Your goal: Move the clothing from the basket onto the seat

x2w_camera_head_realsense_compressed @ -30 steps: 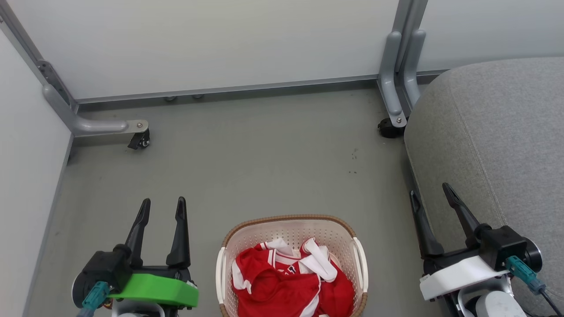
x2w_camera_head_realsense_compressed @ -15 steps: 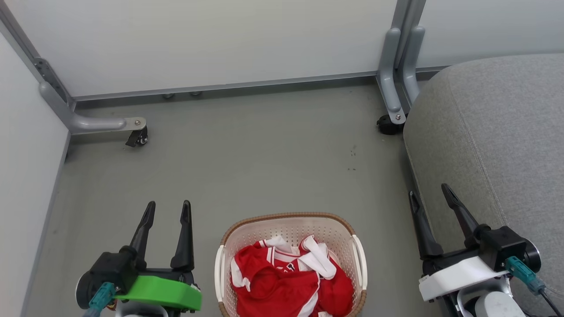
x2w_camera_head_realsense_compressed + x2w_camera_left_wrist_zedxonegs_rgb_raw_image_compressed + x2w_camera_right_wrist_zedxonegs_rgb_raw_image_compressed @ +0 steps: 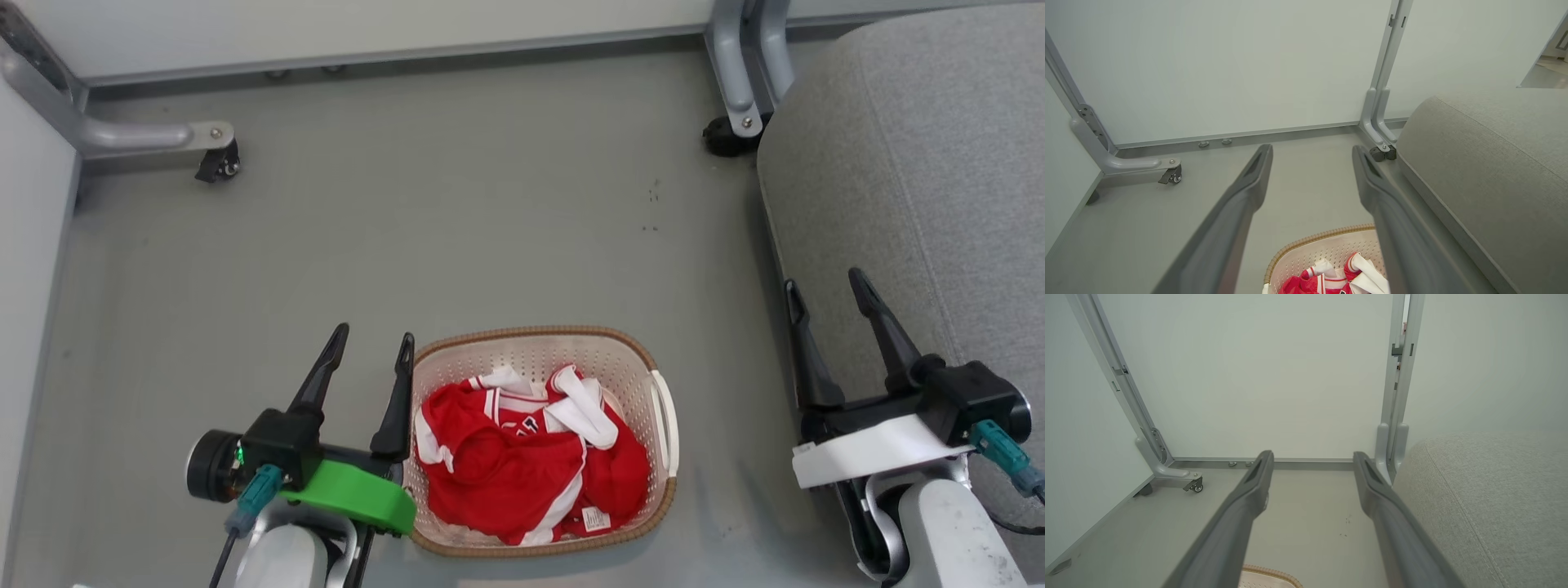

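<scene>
The clothing (image 3: pixel 522 465) looks light, soft and limp: thin sports fabric that should bunch under a pinch, drape and trail when lifted, and perhaps slide a little between smooth fingers. It is not fragile, but a loose end could catch on the rim of the basket (image 3: pixel 531 333), and since at least two pieces seem to lie tangled, one pull may bring up both or drop one. The best hold is probably the raised red fold near the middle of the heap, pinched deep enough to gather several layers. The white band (image 3: pixel 584 404) looping over the top is the alternative, though it could slip through as a single layer. The heap is bright red with white trim along its edges. A few dark-and-white marks show near the centre, too crumpled to read, and a small white label (image 3: pixel 594 518) sits at the near edge. It lies wholly inside the cream perforated basket, which stands on the grey floor (image 3: pixel 408 204). The left tool (image 3: pixel 373 331) is just beside the basket's left rim, its fingers spread wide with nothing between them. The right tool (image 3: pixel 823 278) is equally wide and empty, at the edge of the grey seat (image 3: pixel 914 163) and well apart from the basket.
</scene>
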You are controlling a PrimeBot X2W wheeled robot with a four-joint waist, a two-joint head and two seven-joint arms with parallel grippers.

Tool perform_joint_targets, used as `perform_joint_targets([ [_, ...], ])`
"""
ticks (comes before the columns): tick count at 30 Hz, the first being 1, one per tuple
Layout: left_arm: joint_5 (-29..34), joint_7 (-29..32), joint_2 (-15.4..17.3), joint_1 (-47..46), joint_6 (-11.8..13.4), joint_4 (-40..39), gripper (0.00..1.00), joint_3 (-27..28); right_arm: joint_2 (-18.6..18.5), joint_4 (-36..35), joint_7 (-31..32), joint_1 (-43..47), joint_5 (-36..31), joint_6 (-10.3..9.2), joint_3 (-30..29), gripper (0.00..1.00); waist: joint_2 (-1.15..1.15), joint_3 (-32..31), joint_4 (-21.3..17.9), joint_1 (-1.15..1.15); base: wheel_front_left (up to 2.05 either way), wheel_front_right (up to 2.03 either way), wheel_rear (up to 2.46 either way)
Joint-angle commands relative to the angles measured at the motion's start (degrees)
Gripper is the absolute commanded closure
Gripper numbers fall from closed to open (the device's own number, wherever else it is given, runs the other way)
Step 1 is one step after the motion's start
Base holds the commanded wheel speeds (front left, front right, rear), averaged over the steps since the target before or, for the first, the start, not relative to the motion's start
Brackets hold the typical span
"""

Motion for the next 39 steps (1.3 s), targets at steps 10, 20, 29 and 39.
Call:
perform_joint_targets([
  [10,1.43,-0.01,3.43,-14.92,-0.34,8.24,0.0,-12.26,-0.25,-2.34,-0.28,-9.66,2.03,-0.06,-4.13,0.0,0.0,20.96,-1.34,0.0,0.0,0.0,0.0],
  [20,1.84,-0.01,8.91,-30.65,-0.35,17.87,0.0,-29.42,-0.25,-5.51,-0.27,-16.17,1.05,-0.06,-3.92,0.0,0.0,32.98,-2.98,0.0,0.0,0.0,0.0],
  [29,1.28,-0.01,11.18,-43.83,-0.33,29.21,0.0,-46.04,-0.24,-10.42,-0.27,-22.1,0.86,-0.07,-2.57,0.0,0.0,42.04,-5.38,0.0,0.0,0.0,0.0],
  [39,3.32,-0.01,7.81,-54.57,-0.25,42.16,0.0,-54.08,-0.23,-14.74,-0.27,-25.07,-1.39,-0.07,-0.7,0.0,0.0,48.28,-6.13,0.0,0.0,0.0,0.0],
])
